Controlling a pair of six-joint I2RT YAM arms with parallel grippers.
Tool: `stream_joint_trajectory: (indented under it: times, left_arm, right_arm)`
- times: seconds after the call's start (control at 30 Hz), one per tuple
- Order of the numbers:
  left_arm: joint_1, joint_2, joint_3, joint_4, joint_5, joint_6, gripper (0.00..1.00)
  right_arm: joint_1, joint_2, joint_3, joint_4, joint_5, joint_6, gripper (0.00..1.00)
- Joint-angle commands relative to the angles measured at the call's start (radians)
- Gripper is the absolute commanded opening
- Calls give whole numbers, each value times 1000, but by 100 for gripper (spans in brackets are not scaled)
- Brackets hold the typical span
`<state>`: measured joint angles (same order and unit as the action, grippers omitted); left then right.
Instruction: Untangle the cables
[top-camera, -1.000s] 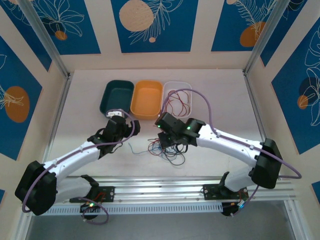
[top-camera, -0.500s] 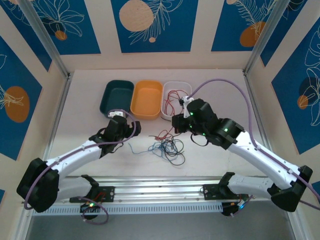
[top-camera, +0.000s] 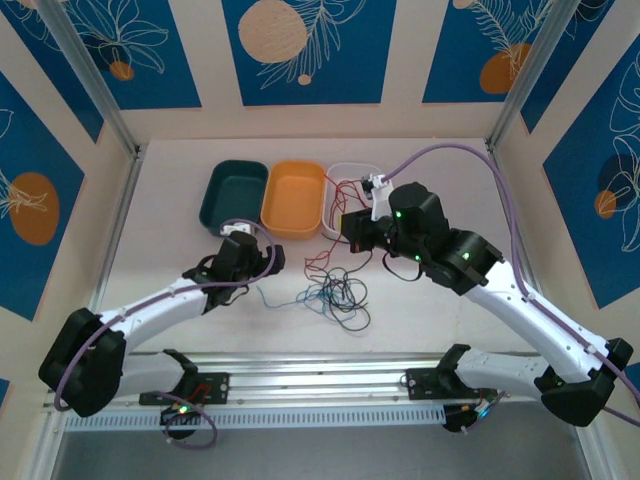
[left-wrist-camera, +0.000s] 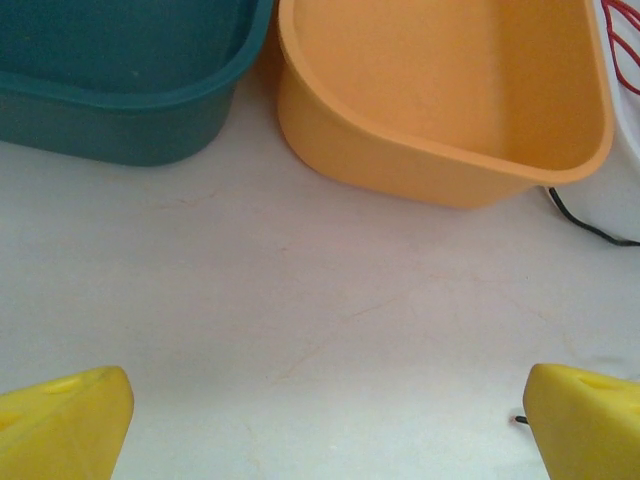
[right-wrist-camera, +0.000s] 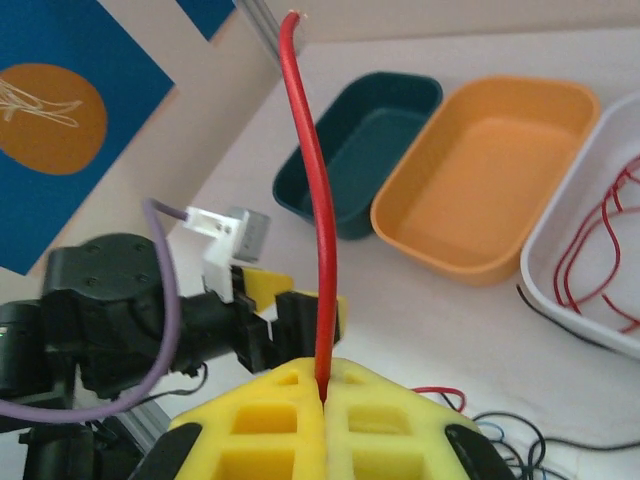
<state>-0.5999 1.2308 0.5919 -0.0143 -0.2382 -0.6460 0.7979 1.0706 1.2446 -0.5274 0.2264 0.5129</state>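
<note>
The cables (top-camera: 335, 293) lie as a loose heap of thin red, black and blue strands on the table in front of both arms. My right gripper (right-wrist-camera: 323, 395) is shut on one red cable (right-wrist-camera: 310, 180), which sticks out stiffly past the yellow jaws. In the top view the right gripper (top-camera: 347, 236) hovers between the heap and the white tray (top-camera: 372, 170), which holds more red cables (top-camera: 346, 192). My left gripper (left-wrist-camera: 325, 430) is open over bare table, its yellow fingertips (left-wrist-camera: 60, 420) wide apart. It sits left of the heap (top-camera: 243, 243).
A teal bin (top-camera: 234, 193) and an orange bin (top-camera: 293, 198) stand side by side left of the white tray. Both look empty in the left wrist view. A black cable (left-wrist-camera: 590, 225) trails beside the tray's wall. A metal rail (top-camera: 320, 385) runs along the near edge.
My right arm has risen from the heap and swung back and right toward the white tray, drawing a red cable out of the tangle. The left arm has barely moved.
</note>
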Motion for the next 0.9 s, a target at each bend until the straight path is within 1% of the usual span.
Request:
stream_joint_trajectory:
  times: [0.0,0.53,0.7,0.87]
  left_arm:
    - [11,10,29,25,22,8,100]
    - [10,26,31,31,24,7,100]
    - [10,22,32,26,22,10,100]
    - [10,10,32,15,12,20,100]
  right_arm:
    - [-6,10,56,41,-46,-50,0]
    - [-32,110,241,48,-131,-118,0]
    - [-40,131,282,39,-101,-135,0]
    - [-79,160,319,13,-51,-147,0]
